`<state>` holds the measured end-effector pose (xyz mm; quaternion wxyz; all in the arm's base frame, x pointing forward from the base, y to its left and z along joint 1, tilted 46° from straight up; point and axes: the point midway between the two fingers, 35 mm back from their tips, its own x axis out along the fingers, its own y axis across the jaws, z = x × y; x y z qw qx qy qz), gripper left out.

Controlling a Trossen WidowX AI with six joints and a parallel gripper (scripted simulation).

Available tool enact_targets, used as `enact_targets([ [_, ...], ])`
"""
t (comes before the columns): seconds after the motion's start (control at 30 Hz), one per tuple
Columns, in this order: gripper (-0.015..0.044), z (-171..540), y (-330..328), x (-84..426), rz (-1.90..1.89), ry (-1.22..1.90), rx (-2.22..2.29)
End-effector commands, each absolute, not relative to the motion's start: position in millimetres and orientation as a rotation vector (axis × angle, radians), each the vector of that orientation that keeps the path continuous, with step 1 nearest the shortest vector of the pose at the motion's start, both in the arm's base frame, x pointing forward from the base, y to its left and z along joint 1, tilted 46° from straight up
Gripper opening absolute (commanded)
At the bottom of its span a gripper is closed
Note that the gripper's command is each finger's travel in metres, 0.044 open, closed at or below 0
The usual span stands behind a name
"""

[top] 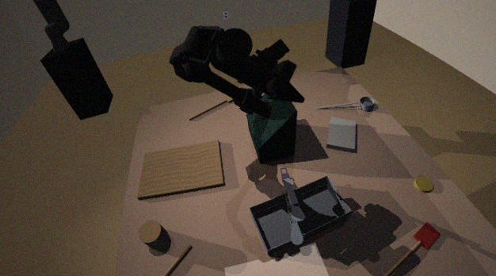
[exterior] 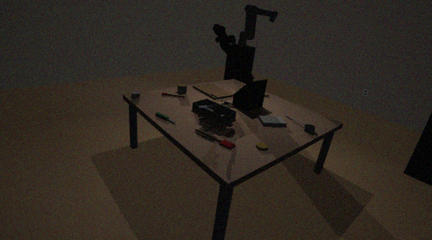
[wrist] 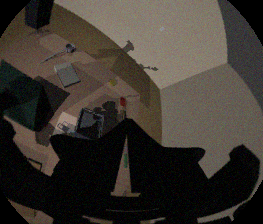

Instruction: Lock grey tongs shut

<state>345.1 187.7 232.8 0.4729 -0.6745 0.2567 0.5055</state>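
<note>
The grey tongs [top: 291,195] [exterior: 208,106] lie across the roasting tin [top: 273,227] [exterior: 224,116], with one narrow end past its far rim and the broad ends over its near side. Their arms look spread, but the exact gap is hard to tell. The wooden board [top: 180,169] [exterior: 223,90] lies flat to the left of the tin in the top view and bears nothing. My gripper [top: 303,100] [wrist: 127,121] is shut and empty, high above the table beyond the tin. The wrist view shows its fingertips meeting with nothing between them.
A tall dark green wedge-shaped block [top: 277,136] [exterior: 250,97] [wrist: 24,100] stands below the arm, between the board and a pale slab [top: 342,133] [exterior: 272,121] [wrist: 67,73]. A yellow disc [top: 424,183] [exterior: 262,146], a red-headed tool [top: 427,235] [exterior: 227,144] and a cylinder [top: 150,232] are around the tin.
</note>
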Motion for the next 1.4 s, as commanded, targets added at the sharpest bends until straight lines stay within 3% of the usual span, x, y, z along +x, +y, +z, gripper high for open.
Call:
enact_targets([
  [0.0, -0.015, 197.3, 146.3, 373.9, 1.289, 0.759, -1.867],
  [0.23, -0.015, 133.9, 49.8, 410.7, 1.588, 1.039, -2.249],
  [0.5, -0.015, 79.9, -51.9, 417.8, 2.247, 1.272, -2.395],
  [1.37, -0.015, 62.2, -70.8, 418.1, 2.266, 1.274, -2.394],
])
